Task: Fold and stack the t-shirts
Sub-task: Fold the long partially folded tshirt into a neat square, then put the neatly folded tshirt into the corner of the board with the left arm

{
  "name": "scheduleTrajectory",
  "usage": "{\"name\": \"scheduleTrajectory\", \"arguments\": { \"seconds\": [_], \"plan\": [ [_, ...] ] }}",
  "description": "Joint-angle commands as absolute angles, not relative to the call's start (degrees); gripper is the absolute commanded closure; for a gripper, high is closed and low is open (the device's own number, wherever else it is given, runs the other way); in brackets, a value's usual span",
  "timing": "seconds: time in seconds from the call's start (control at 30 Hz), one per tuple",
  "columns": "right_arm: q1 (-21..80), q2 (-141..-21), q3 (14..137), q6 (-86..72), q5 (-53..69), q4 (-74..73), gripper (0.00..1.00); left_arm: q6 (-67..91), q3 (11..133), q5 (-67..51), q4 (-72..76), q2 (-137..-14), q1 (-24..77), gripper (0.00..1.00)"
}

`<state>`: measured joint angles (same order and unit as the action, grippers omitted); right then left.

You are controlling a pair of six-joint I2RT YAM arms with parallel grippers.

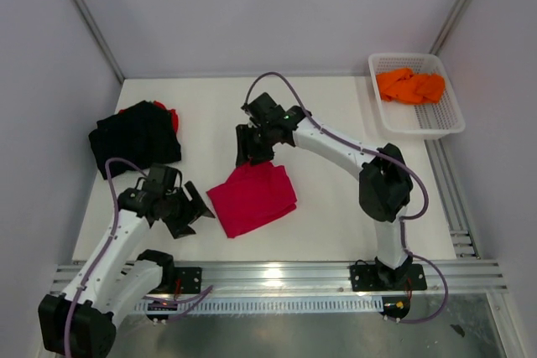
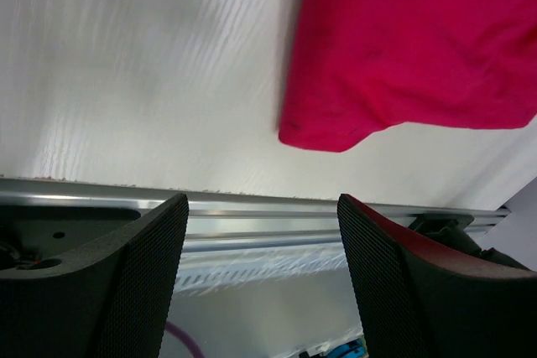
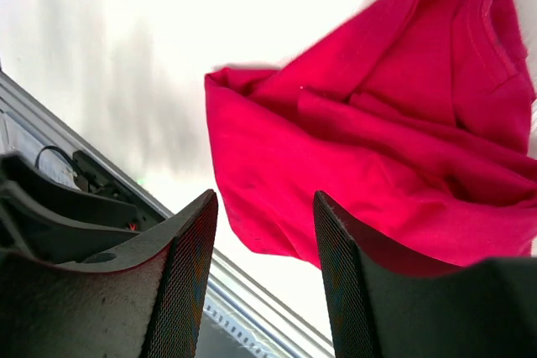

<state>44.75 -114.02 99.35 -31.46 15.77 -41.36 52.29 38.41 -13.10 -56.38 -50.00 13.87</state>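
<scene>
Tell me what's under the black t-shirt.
Red cloth peeks out at the far right corner of the black t-shirt. The rest of it, and anything else beneath, is covered.

Crimson t-shirt (image 1: 252,197) lay roughly folded, creased and slightly skewed, near table centre. Black t-shirt (image 1: 134,140) sat as a folded bundle at far left, with a red t-shirt (image 1: 172,116) peeking out along its far edge. Orange t-shirt (image 1: 409,85) lay crumpled in the white mesh basket (image 1: 419,130), far right.

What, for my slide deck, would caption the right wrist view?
Open right fingers poised over the loosely folded crimson t-shirt on the white table.
</scene>
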Motion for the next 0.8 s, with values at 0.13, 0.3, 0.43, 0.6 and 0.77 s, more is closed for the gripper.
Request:
{"name": "scheduleTrajectory", "arguments": {
  "seconds": [0.13, 0.3, 0.43, 0.6, 0.77],
  "plan": [
    [41.93, -110.48, 104.06, -27.78, 13.89, -42.18, 0.46, 59.75, 29.63, -16.35, -57.58, -38.24, 13.89, 0.25],
    [39.56, -109.07, 102.75, -26.98, 14.33, -41.75, 0.46, 67.92, 23.39, -14.25, -50.38, -29.04, 13.89, 0.25],
    [38.23, -107.84, 101.43, -26.63, 15.73, -40.78, 0.46, 73.65, 19.08, -9.77, -44.47, -21.28, 13.89, 0.25],
    [37.0, -106.7, 99.49, -26.54, 16.52, -39.99, 0.46, 73.65, 10.3, -7.82, -36.84, -18.98, 13.89, 0.25],
    [36.21, -106.35, 98.96, -25.93, 16.79, -39.99, 0.46, 73.74, 6.77, -6.95, -28.41, -22.84, 13.89, 0.25]
  ]
}}
